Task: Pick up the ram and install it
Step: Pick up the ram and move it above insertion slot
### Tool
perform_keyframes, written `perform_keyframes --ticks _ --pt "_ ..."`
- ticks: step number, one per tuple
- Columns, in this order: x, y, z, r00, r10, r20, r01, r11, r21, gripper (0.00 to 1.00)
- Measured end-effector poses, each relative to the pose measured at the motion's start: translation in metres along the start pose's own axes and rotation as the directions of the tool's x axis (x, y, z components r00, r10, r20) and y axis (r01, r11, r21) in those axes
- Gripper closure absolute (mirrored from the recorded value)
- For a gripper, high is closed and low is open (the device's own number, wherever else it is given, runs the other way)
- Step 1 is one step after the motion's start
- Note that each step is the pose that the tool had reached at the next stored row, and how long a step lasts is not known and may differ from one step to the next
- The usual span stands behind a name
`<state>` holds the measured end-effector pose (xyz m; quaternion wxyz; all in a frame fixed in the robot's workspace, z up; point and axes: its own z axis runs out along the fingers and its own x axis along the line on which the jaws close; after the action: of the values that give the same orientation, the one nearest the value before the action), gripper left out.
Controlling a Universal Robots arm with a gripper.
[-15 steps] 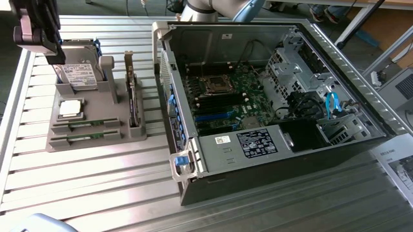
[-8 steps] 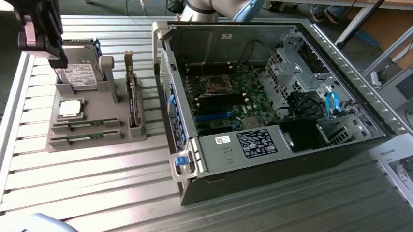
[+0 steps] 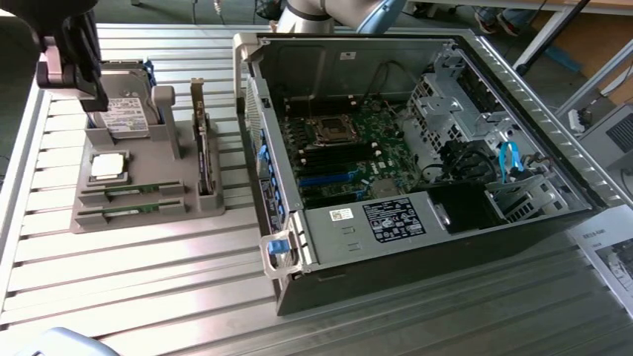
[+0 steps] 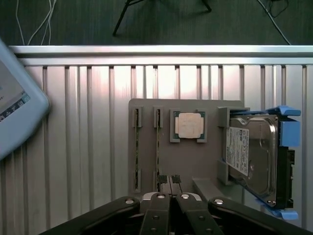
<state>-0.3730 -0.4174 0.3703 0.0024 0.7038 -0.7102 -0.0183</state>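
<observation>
Progress stands at the very start, judging by how things lie. The ram sits on edge in its groove of the grey holder on the slatted bench, and a second stick, its twin, sits in the groove alongside. Neither has been lifted.

In the wrist view the same 2 sticks run parallel, the ram being the one nearer the square silver processor and the second stick lying on its far side. A hard drive stands in its cradle at the holder's other end.

The hand hangs above the holder, over the hard-drive end as the exterior view shows it, and is well apart from the open computer case. Its fingertips are pressed together and clenched on nothing. In the wrist view the hand lines up just beside the near end of the ram, though it looks to be above the stick and not touching it; I cannot tell the exact gap.

Inside the case, the motherboard's memory slots lie below the processor socket and look unfilled, as far as can be made out.

So nothing of the task is done. The grasp, the lift, the carry across to the case and the seating into a slot are all left. With its fingers closed, the hand is not ready to take the stick as it stands.
</observation>
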Motion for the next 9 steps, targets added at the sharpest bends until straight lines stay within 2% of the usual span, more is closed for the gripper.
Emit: perform_keyframes --ticks 9 --pt "0.000 0.0000 0.0115 1.0000 0.000 0.0000 0.000 1.0000 0.0062 0.90"
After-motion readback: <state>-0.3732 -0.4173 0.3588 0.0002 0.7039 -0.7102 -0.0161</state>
